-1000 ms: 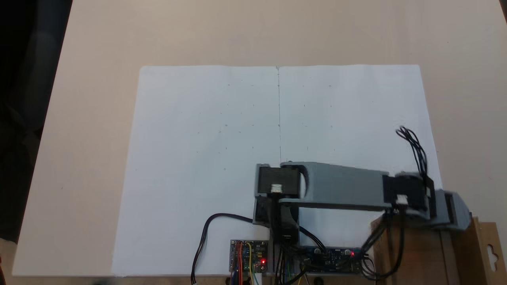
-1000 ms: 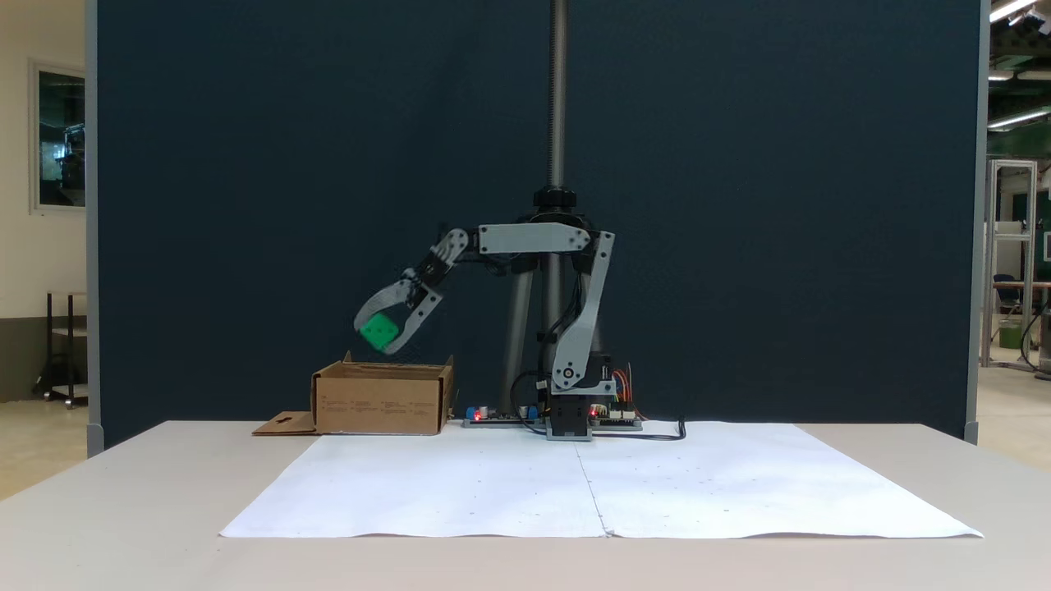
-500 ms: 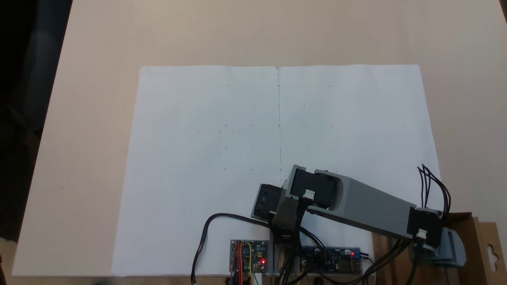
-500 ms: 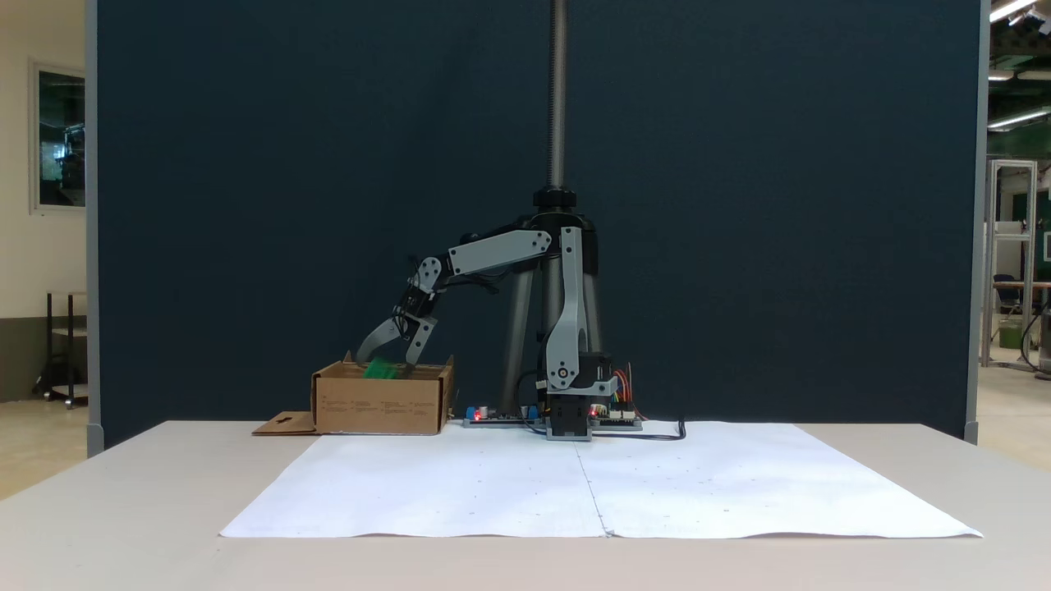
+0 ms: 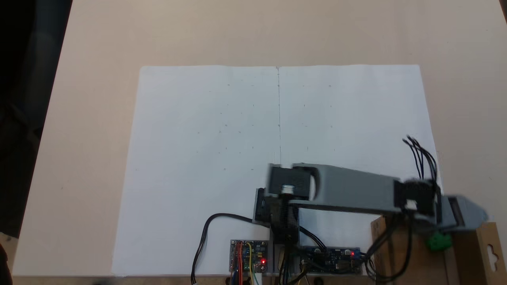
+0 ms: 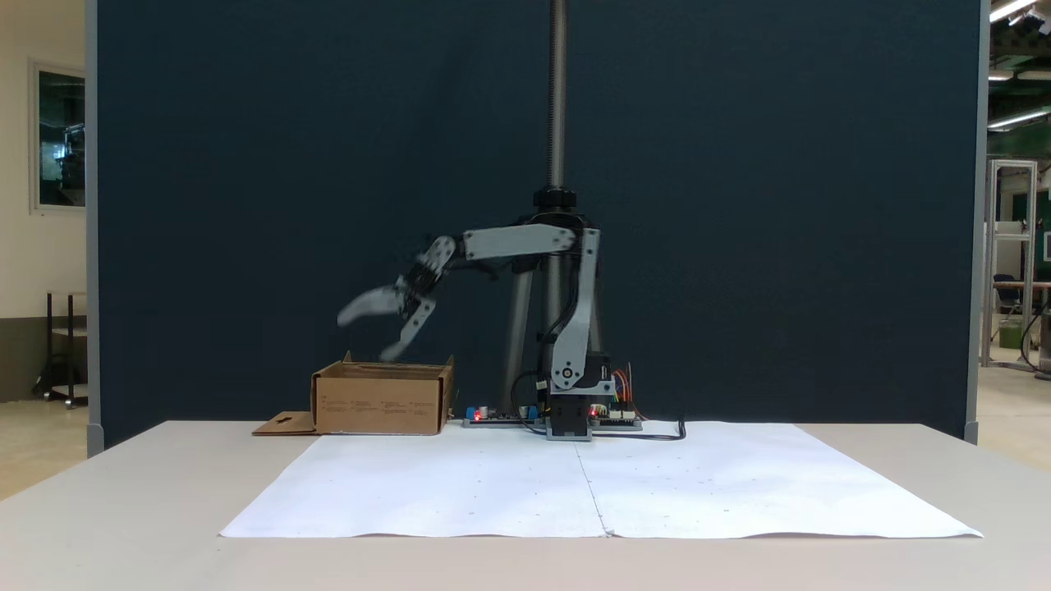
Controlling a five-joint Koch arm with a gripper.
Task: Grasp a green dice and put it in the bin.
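While the white paper sheet [image 6: 599, 484] lay bare in front, the green dice [image 5: 439, 241] sat inside the bin [image 6: 379, 402], so the drop looked done. Above the bin, the gripper [image 6: 365, 332] hung spread and empty; only pulling away seemed left.

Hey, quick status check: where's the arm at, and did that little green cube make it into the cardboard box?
Gripper open, fingers spread above the bin. Green dice lying inside the bin, released. Nothing in the way.
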